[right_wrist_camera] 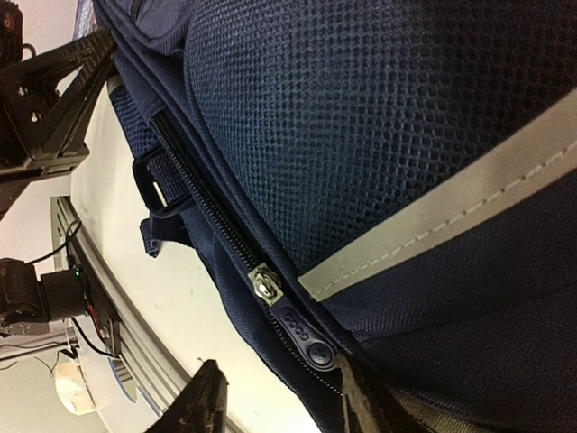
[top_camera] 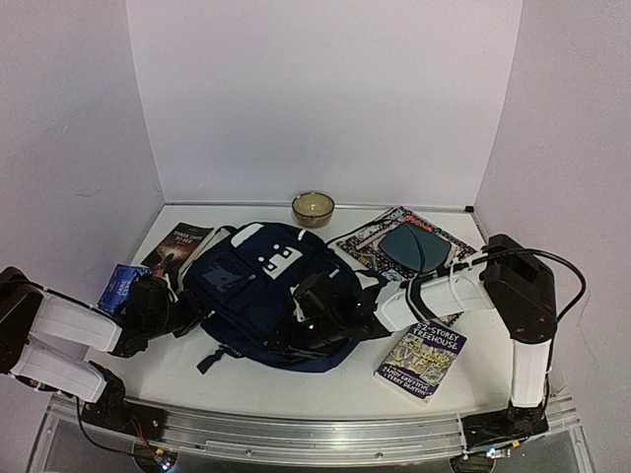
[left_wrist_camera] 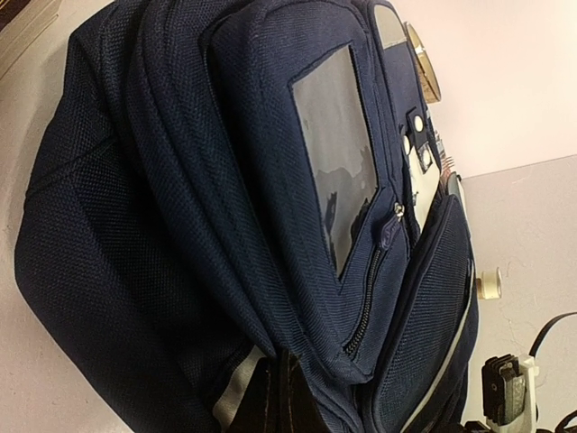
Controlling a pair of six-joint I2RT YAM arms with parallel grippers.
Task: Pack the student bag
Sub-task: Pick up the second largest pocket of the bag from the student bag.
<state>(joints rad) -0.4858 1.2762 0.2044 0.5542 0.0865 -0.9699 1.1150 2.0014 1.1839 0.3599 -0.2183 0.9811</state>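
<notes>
The student bag (top_camera: pixel 266 291), navy with white trim, lies flat at the table's middle. My left gripper (top_camera: pixel 189 313) is at its left edge. In the left wrist view the dark fingers (left_wrist_camera: pixel 281 401) are pressed together on a fold of the student bag's fabric (left_wrist_camera: pixel 225 180) beside a white stripe. My right gripper (top_camera: pixel 314 317) rests on the bag's near right side. In the right wrist view it (right_wrist_camera: pixel 281 397) is open, its fingertips (right_wrist_camera: pixel 203 401) either side of the zipper pull (right_wrist_camera: pixel 302 329) on the bag (right_wrist_camera: pixel 361 117). The right finger touches the fabric.
A small bowl (top_camera: pixel 313 208) stands at the back. A dark book (top_camera: pixel 177 246) and a blue packet (top_camera: pixel 118 286) lie at the left. A magazine with a grey-blue pad (top_camera: pixel 409 244) lies at the back right, and a Treehouse book (top_camera: pixel 422 360) at the front right.
</notes>
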